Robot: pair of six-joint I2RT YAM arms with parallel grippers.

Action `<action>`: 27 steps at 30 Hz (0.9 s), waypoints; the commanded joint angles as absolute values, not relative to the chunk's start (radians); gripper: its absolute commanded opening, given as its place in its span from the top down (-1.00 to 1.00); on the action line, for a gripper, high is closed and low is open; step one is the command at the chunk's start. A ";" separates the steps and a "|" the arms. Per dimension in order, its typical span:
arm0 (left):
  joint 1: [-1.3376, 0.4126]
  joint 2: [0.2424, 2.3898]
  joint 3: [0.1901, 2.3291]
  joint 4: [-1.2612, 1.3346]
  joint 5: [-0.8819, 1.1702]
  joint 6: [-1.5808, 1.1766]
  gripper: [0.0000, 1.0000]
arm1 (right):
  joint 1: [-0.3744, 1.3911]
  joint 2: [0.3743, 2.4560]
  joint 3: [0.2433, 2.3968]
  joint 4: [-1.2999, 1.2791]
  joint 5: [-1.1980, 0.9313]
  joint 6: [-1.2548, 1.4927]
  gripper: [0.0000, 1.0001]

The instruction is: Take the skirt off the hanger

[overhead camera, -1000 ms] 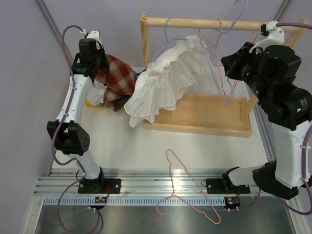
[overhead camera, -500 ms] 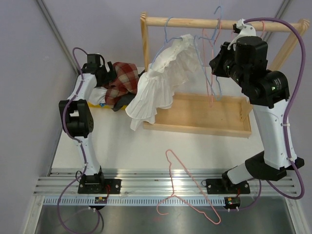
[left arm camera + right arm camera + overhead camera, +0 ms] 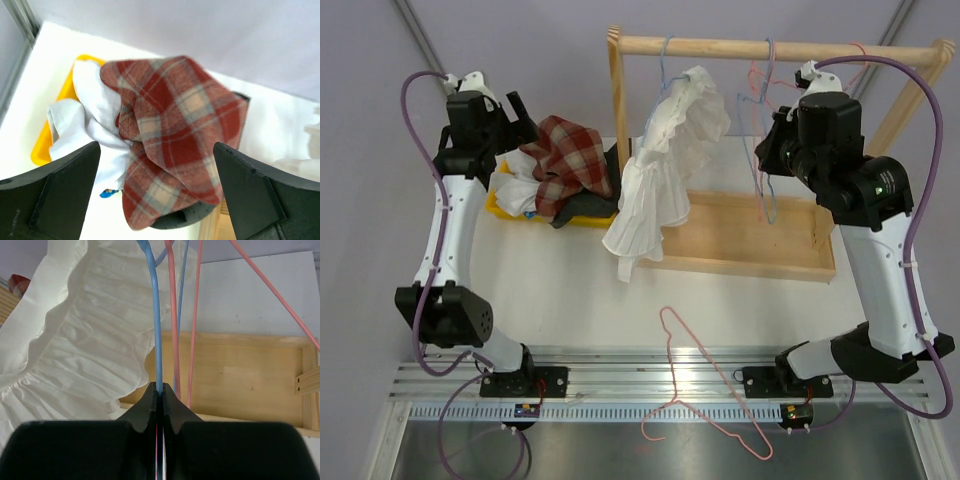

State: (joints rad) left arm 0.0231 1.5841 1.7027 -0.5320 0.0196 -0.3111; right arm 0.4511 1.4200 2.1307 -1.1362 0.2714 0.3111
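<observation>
My right fingers (image 3: 142, 410) are clenched on the thin wire of a blue wire hanger (image 3: 156, 330). A pink wire hanger (image 3: 172, 315) runs just beside it into the same pinch, so I may be gripping both. If I pull like this, the two could tangle or come off the round wooden rail (image 3: 720, 46) together.

The white pleated skirt (image 3: 655, 190) hangs from that rail, to the left of my grip. I cannot tell whether the wire I hold is the one carrying it. If it is not, tugging does nothing for the skirt.

My left fingers (image 3: 55, 195) are spread wide and hold nothing. They hover over the red plaid cloth (image 3: 175, 145) heaped on a yellow tray (image 3: 62, 95), well apart from the skirt. Reaching across, they could snag that heap. They could also drag the skirt by its frill, so the hanger swings and slips in my narrow pinch.
</observation>
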 commanded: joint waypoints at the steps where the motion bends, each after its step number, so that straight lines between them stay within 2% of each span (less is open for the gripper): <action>1: 0.017 1.513 1.669 -0.526 0.003 -0.318 -0.98 | 0.453 1.373 2.111 -1.152 0.330 0.314 0.79; 2: 0.011 1.473 1.658 -0.531 0.005 -0.319 -0.98 | 0.451 1.373 2.127 -1.157 0.328 0.313 0.54; 3: 0.009 1.457 1.655 -0.534 0.005 -0.319 -0.98 | 0.451 1.374 2.143 -1.163 0.324 0.310 -0.27; 4: 0.009 1.436 1.651 -0.543 0.003 -0.321 -0.98 | 0.451 1.382 2.181 -1.163 0.313 0.305 -0.57; 6: 0.008 1.378 1.632 -0.554 0.005 -0.324 -0.98 | 0.451 1.403 2.238 -1.179 0.325 0.284 -0.92; 9: 0.006 1.275 1.577 -0.575 0.020 -0.331 -0.98 | 0.451 1.428 2.376 -1.175 0.318 0.255 -0.99; 12: -0.029 1.148 1.462 -0.563 0.032 -0.337 -0.98 | 0.453 1.442 2.443 -1.106 0.157 0.261 -0.99; 16: -0.099 1.017 1.350 -0.552 0.003 -0.341 -0.98 | 0.453 1.497 2.473 -1.008 -0.197 0.345 -0.98; 19: -0.124 0.962 1.278 -0.558 -0.024 -0.336 -0.98 | 0.459 1.532 2.418 -0.899 -0.418 0.428 -0.88; 27: -0.143 0.876 1.155 -0.552 -0.018 -0.350 -0.98 | 0.525 1.577 2.270 -0.749 -0.373 0.465 -0.78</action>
